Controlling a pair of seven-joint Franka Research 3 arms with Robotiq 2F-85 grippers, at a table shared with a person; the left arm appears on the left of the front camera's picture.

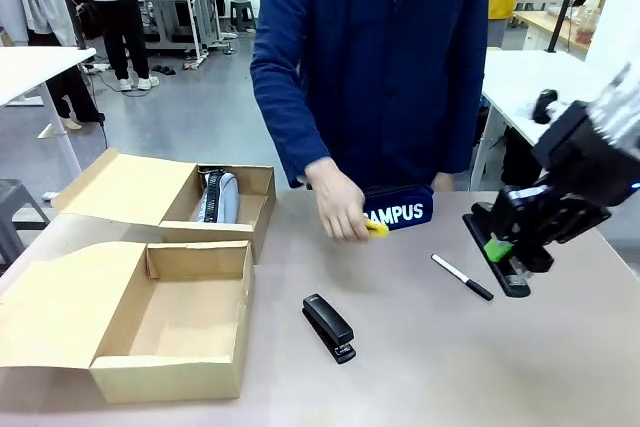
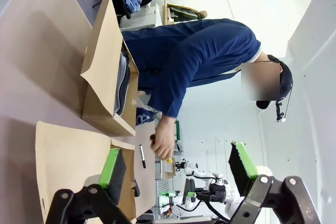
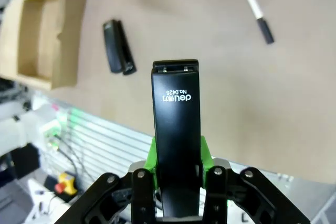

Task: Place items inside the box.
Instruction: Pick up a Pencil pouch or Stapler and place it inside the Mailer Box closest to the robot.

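Yellow utility knife (image 1: 377,229) mostly hidden under person's hand (image 1: 338,205); right tool (image 3: 177,153) pinching black stapler (image 3: 176,103); left tool (image 2: 176,161) spread.

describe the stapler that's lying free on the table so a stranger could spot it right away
Start at the nearer open cardboard box on the robot's left. Just right of its front corner lies the loose black stapler, alone on the bare table. Nothing touches it, whereas the second black stapler is clamped in the right gripper.
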